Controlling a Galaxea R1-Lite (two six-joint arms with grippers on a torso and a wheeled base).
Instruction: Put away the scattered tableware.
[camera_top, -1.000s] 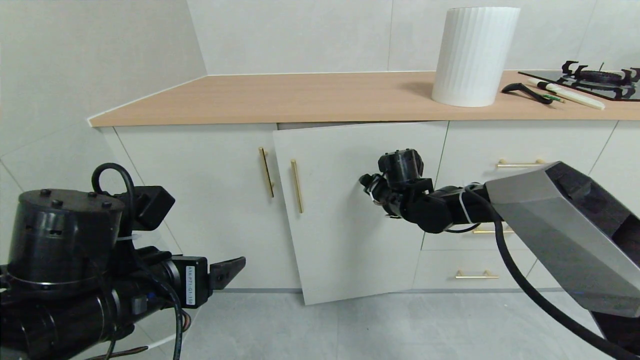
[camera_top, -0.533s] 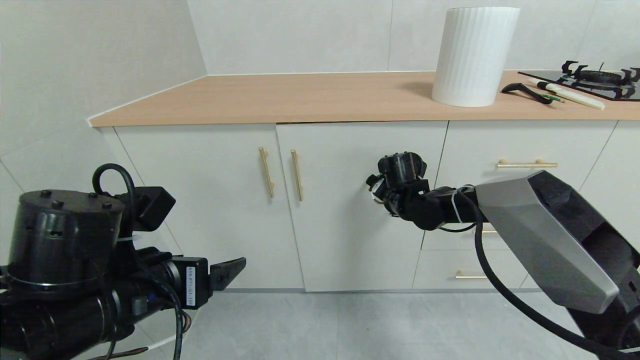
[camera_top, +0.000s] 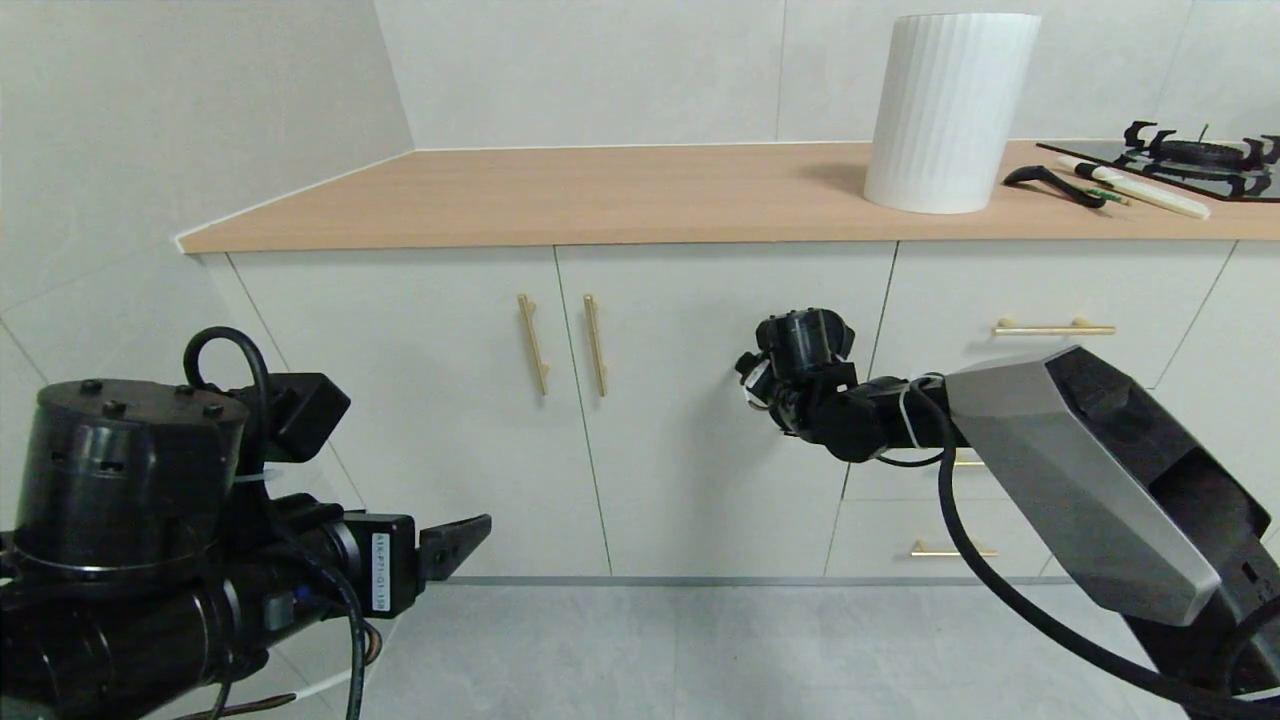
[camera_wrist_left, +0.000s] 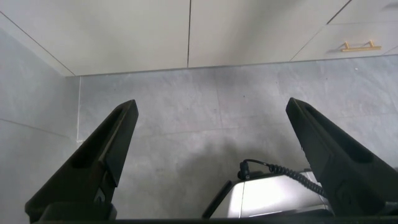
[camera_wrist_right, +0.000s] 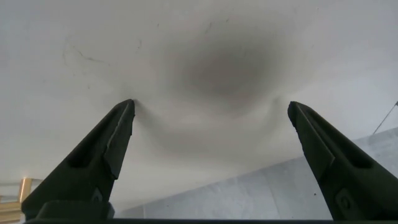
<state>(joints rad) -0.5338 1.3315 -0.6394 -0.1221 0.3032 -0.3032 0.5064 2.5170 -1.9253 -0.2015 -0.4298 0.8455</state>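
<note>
The white cabinet door (camera_top: 700, 400) with a gold handle (camera_top: 595, 345) lies flush with the doors and drawers around it. My right gripper (camera_top: 748, 380) is against the door's face at mid height. In the right wrist view this gripper (camera_wrist_right: 211, 106) is open, and both fingertips (camera_wrist_right: 127, 109) touch the door panel (camera_wrist_right: 205, 50). On the wooden counter at the far right lie a black utensil (camera_top: 1050, 183) and a cream-coloured utensil (camera_top: 1135, 187). My left gripper (camera_top: 465, 535) hangs low at the left, open and holding nothing, over the grey floor (camera_wrist_left: 186, 130).
A tall white ribbed container (camera_top: 945, 110) stands on the counter (camera_top: 560, 195). A black gas hob (camera_top: 1190, 155) is at the far right. Drawers with gold handles (camera_top: 1050, 327) are to the right of the door. A wall closes the left side.
The cabinet door has swung from ajar to fully shut. My right arm has pushed forward with it. The left arm has not moved.
</note>
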